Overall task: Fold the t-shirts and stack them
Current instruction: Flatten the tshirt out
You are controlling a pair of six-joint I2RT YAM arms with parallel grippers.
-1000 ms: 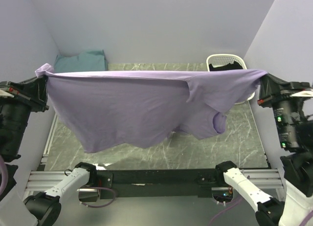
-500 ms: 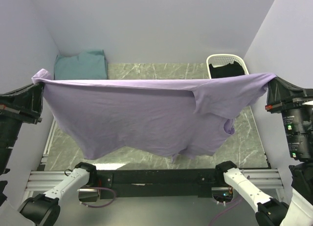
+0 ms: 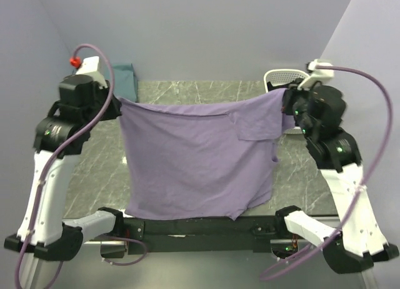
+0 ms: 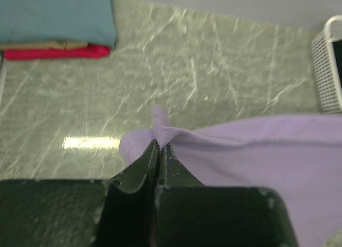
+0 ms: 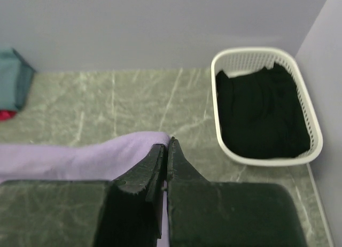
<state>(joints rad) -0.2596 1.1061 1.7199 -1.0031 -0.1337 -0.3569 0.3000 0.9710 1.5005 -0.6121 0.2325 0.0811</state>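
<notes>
Lavender t-shirt (image 3: 194, 157) is held up spread between both hands, hanging over the marble surface (image 3: 94, 176). Left hand (image 4: 159, 148) is clamped shut on one top corner, right hand (image 5: 166, 146) is clamped shut on the other. Folded teal shirt (image 4: 53, 14), tan shirt (image 4: 48, 45) and red shirt (image 4: 53, 53) are stacked in the far-left corner; black cloth (image 5: 262, 113) is seen in the white basket (image 5: 267, 160) far right.
</notes>
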